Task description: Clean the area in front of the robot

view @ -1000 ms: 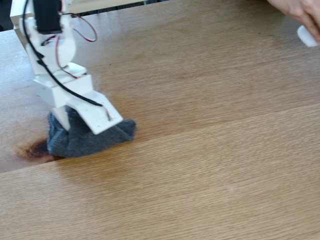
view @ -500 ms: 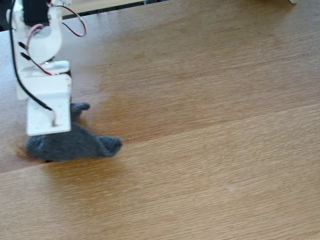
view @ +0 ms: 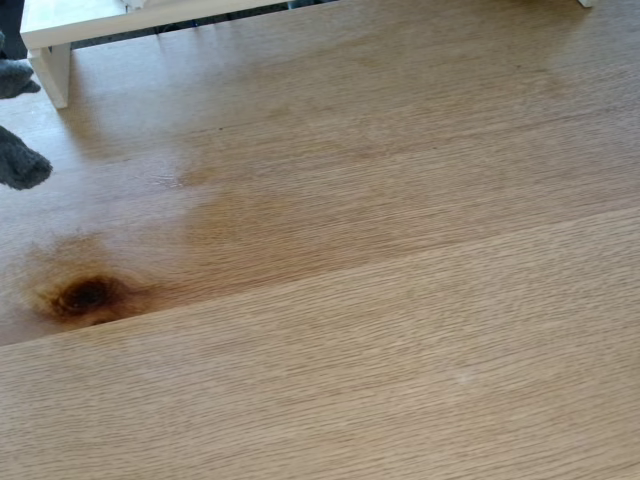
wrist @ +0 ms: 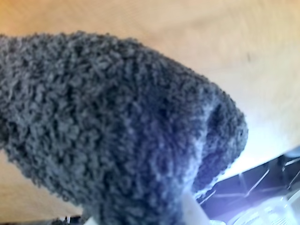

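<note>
The area in front of the robot is a light brown wood-grain tabletop [view: 400, 320] with a darker amber patch [view: 250, 215] and a dark brown knot [view: 86, 296]. A small pale smear [view: 168, 181] lies above the patch. Two ends of the dark grey woolly cloth [view: 20, 165] poke in at the left edge of the fixed view, off the wood. In the wrist view the cloth [wrist: 108, 126] hangs close to the lens above the tabletop [wrist: 187, 33]. One white finger [wrist: 190, 212] of my gripper shows under it; the jaws are hidden by the cloth they carry.
A white bench-like frame [view: 50, 45] stands at the back left of the table. Dark parts and bright glare [wrist: 262, 187] sit at the lower right of the wrist view.
The arm has swung left out of the fixed view, carrying the cloth off the knot, which now lies bare. The hand at the top right is gone.
</note>
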